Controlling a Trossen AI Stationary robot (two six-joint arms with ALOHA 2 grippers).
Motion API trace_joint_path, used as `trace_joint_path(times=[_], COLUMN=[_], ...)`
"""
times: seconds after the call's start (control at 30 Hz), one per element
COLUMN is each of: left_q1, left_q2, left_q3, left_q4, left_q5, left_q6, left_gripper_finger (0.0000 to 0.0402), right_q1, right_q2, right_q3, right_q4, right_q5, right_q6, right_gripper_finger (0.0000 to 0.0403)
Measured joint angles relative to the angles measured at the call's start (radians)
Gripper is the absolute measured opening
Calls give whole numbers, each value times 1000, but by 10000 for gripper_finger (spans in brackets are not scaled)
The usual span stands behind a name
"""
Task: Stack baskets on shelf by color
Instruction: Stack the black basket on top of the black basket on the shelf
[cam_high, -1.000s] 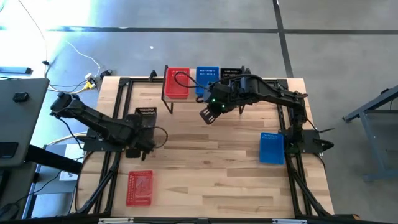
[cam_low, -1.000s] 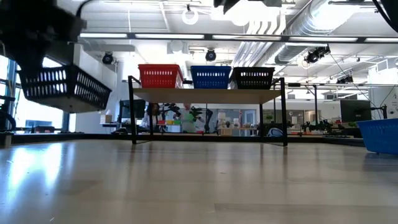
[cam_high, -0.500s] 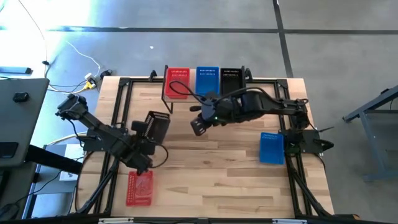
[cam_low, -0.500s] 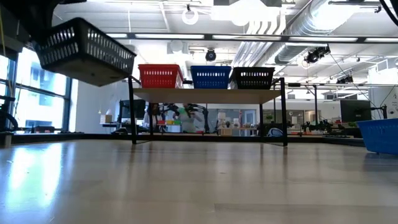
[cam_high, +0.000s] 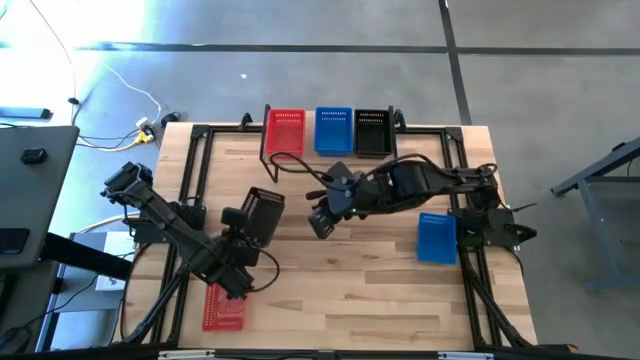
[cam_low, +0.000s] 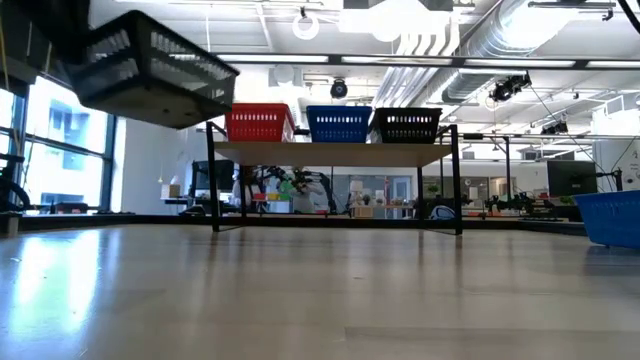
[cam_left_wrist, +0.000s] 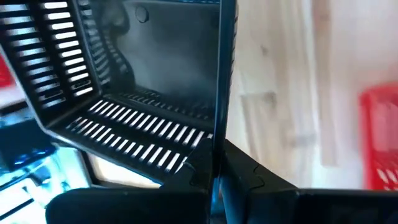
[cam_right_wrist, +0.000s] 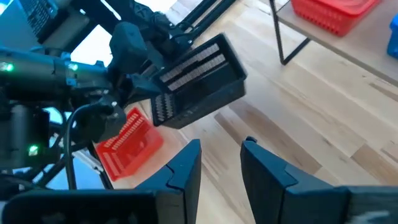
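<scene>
Since the earlier frame our black perforated plastic basket (cam_high: 262, 214) has travelled further toward the low wooden-topped shelf (cam_low: 335, 152), lifted clear of the surface (cam_high: 340, 270). Our left pincer (cam_high: 240, 222) is clamped on its rim. Our right pincer (cam_high: 320, 222), fingers apart, hangs nearby, empty, at mid-surface.

Light wooden tabletop (cam_high: 340, 280) sitting on a grey concrete floor (cam_high: 300, 60), white cables (cam_high: 135, 95) trailing off the tabletop's far left corner, ceiling ducts (cam_low: 470, 40) hanging above it.
</scene>
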Motion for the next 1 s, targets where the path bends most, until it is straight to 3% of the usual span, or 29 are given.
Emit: trace_joint_path(times=[0.53, 0.67, 0.87, 1.0], left_q1=[86, 88, 87, 88], left_q2=[61, 58, 59, 59], left_q3=[4, 4, 4, 4], left_q4=[1, 0, 0, 0], left_q5=[-203, -226, -256, -278], left_q6=[26, 79, 173, 199], left_gripper_finger=[3, 3, 3, 3], right_q1=[11, -7, -35, -53], right_q2=[2, -1, 0, 1], right_q3=[-182, -232, -321, -363], right_q4=[94, 191, 359, 375], right_q5=[40, 88, 84, 64], right_q6=[21, 90, 169, 260], right_gripper_finger=[99, 99, 99, 99])
